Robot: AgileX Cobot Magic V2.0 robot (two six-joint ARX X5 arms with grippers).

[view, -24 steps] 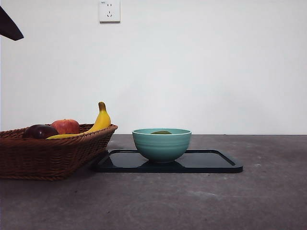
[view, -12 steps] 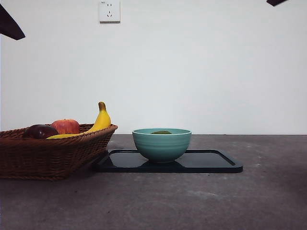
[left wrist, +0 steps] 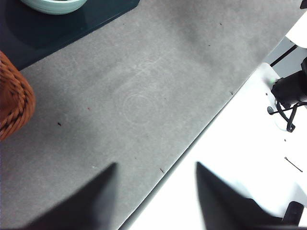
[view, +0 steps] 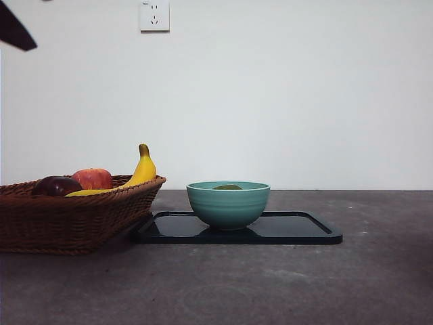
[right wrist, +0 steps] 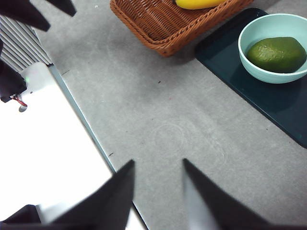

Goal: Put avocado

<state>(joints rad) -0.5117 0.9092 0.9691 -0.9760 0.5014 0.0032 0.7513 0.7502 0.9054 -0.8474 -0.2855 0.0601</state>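
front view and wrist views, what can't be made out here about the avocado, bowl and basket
- Avocado: front view shows only its top; the bowl rim hides the rest.
- Basket: cut by the front view's left edge; wrist views show only parts.
- Bowl: mostly cut off in the left wrist view.
- Dark fruit: lower part hidden by the basket rim.

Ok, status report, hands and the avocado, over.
Left hand open, empty. Right hand open, empty, off the fruit. Avocado in the teal bowl on the tray. Nothing obstructing.

Left tool (left wrist: 156,201) – black tapered jaws, right tool (right wrist: 158,196) – matching
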